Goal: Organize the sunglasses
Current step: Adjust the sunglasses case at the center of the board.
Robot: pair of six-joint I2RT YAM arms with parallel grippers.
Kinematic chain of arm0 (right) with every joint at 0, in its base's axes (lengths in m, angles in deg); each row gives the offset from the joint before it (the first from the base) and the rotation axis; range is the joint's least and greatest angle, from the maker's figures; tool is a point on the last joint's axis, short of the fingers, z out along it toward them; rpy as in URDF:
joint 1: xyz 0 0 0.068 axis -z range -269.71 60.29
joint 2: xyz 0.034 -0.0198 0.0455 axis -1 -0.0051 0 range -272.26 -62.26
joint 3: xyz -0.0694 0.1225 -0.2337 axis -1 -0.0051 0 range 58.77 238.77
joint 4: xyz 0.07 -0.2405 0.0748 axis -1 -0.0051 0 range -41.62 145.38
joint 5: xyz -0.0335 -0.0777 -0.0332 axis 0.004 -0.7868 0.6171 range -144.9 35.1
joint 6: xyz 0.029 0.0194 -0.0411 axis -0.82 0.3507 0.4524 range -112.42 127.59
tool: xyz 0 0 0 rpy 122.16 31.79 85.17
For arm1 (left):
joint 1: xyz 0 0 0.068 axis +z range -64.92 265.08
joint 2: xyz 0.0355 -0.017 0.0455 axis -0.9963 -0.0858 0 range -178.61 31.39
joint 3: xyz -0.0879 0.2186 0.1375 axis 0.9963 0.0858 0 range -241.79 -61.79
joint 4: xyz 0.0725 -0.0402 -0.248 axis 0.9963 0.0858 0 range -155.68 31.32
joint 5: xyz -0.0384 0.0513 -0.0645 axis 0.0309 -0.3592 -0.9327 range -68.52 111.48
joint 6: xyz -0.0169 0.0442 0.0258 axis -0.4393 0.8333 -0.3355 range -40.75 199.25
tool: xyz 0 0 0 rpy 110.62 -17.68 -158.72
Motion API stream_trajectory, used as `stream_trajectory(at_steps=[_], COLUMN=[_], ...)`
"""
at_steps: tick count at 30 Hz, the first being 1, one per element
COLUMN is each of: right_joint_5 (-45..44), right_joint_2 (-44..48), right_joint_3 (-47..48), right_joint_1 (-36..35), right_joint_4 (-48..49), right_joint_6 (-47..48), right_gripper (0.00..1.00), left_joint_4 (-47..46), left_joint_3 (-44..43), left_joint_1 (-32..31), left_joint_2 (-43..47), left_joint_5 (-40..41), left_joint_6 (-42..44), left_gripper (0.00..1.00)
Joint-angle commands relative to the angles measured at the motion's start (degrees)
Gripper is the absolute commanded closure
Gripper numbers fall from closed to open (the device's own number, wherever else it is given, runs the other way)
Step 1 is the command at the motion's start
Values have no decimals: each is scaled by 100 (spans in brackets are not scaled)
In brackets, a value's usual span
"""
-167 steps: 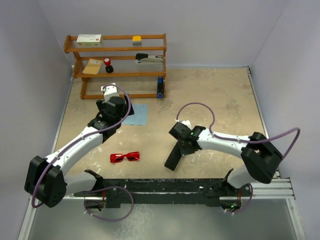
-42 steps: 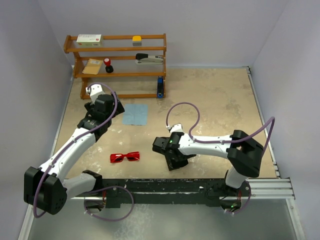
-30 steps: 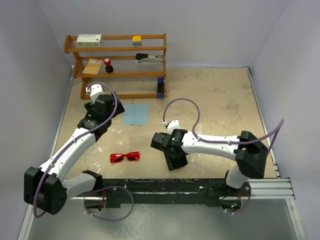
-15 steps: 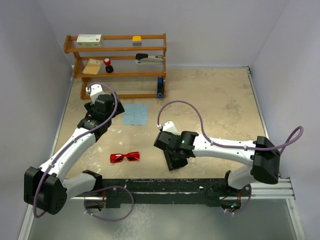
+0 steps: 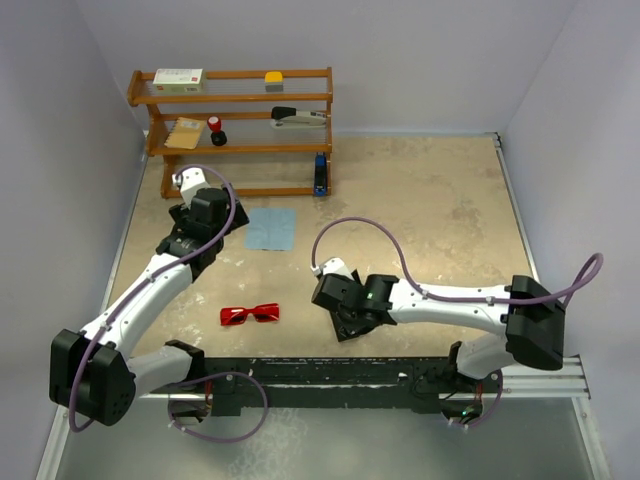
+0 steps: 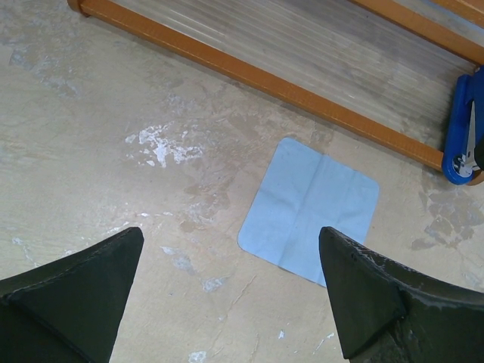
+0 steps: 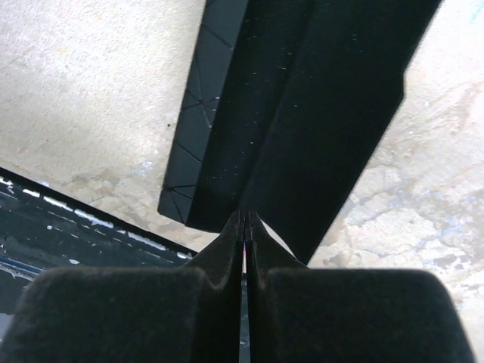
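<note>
Sunglasses (image 5: 250,315), one red pair, lie flat on the tabletop (image 5: 430,200) well in front of the wooden rack (image 5: 240,100), and neither arm touches them. The surface is beige and stone-patterned, scuffed white in patches. Plain pale walls close it in on three sides.

One black case (image 7: 302,113) lies in front of the rack and beyond its right end. The right gripper (image 7: 243,227) sits over the case's near end with its fingers clenched tight together. Whether a thin edge is caught between them cannot be told.

One light blue cloth (image 6: 310,208) lies just in front of the rack's right half. Left of it is the left gripper (image 6: 231,234), its fingers spread wide and holding nothing.

The rack carries six things:
- a white box (image 5: 178,78) with a red mark, its print too small to read
- a yellow block (image 5: 273,76)
- a black-and-white stapler (image 5: 298,116)
- a red-and-black piece (image 5: 216,128)
- a tan packet (image 5: 184,132)
- a blue item (image 5: 320,173)
</note>
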Motion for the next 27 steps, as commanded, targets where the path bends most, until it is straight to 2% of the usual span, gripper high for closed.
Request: stream_trajectory(at_steps=[1, 11, 27], right_joint_5=[233, 506, 503], right_joint_2=[-187, -681, -1440], right_joint_3=[-90, 11, 615], right_joint_1=[-147, -462, -451], right_joint_4=[372, 664, 1134], right_joint_6=[180, 263, 229], right_gripper=[100, 100, 100], left_joint_4=[-227, -121, -18], left_joint_3=[-128, -105, -103], left_joint_1=[86, 164, 232], left_joint_2=[10, 162, 292], left_joint_5=[107, 188, 209], left_joint_6=[52, 74, 92], left_gripper=[3, 3, 3])
